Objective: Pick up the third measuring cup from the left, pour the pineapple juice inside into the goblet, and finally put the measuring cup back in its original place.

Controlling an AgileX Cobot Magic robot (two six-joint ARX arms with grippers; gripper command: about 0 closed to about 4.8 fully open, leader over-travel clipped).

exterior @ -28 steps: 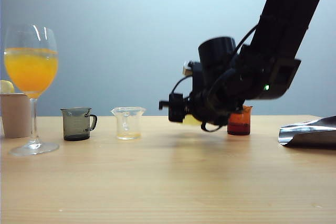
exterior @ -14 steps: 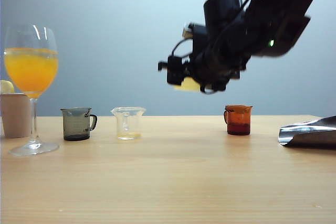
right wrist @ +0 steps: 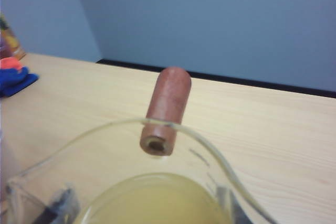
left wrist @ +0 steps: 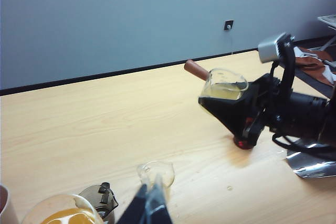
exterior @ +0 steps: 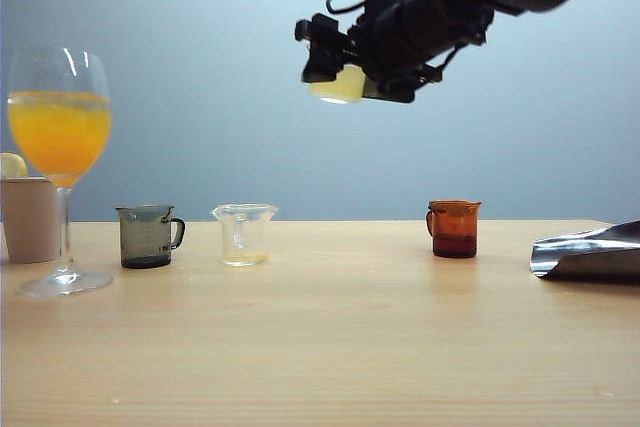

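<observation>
Right claw (exterior: 335, 72) gripping measuring cup (exterior: 338, 85) aloft

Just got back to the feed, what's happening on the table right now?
The right tool holds the measuring cup of pale yellow pineapple juice in the air, high above the table; the cup has a brown wooden handle. The goblet at far left already contains an orange drink. A grey cup, a clear cup and an amber cup stand on the table. The left tool hangs shut high above the table, holding nothing.

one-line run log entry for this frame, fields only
stage: carry | right gripper: holding measuring cup of pineapple juice, high above table | left gripper: shut, high above table | pour: not started
</observation>
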